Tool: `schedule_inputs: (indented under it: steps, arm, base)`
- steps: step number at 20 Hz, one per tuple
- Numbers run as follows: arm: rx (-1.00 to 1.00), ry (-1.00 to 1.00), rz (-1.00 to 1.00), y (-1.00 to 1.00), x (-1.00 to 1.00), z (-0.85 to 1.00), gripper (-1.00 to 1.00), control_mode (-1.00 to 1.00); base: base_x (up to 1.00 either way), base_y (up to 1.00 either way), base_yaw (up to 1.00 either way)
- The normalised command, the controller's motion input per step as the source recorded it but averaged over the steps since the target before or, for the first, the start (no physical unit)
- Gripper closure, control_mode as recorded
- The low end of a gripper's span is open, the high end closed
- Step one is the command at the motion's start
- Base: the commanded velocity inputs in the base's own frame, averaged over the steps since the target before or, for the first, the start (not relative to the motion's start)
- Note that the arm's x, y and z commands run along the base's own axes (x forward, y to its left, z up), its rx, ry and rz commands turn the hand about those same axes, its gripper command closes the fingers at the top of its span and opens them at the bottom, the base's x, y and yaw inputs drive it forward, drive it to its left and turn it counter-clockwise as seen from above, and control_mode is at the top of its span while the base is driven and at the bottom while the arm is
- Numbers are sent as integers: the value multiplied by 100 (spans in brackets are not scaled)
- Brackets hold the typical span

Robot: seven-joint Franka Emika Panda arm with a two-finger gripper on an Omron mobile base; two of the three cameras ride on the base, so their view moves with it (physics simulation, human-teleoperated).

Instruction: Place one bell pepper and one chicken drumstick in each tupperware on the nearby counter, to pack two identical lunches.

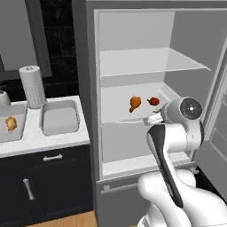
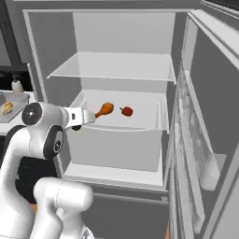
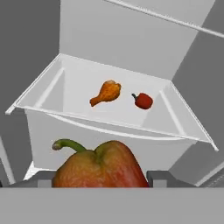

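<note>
Glossy white rounded arm (image 1: 177,133), dark joints, black side stripe

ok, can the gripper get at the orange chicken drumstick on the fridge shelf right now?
Reach, probably yes: the orange chicken drumstick lies uncovered on the white fridge shelf straight ahead, with nothing between. Grasping, no: the gripper has its jaws shut on a red-orange bell pepper.

Bell peppers: 2, one big (image 3: 100,166) up close, one small (image 3: 143,100) on fridge shelf. Drumsticks: 2, one (image 1: 135,103) on shelf, one (image 1: 11,123) in a tupperware. Tupperwares: 2 ( (image 1: 59,118), (image 1: 9,135)). Paper towel roll (image 1: 32,86): 1.
</note>
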Motion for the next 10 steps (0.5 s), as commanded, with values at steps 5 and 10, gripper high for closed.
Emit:
schedule_inputs:
  steps: [5,10]
  arm:
    - [0,0,0,0,0,0,100,100]
    - [0,0,0,0,0,0,100,100]
  base:
    - [-76,99,15]
    - [-3,100,17]
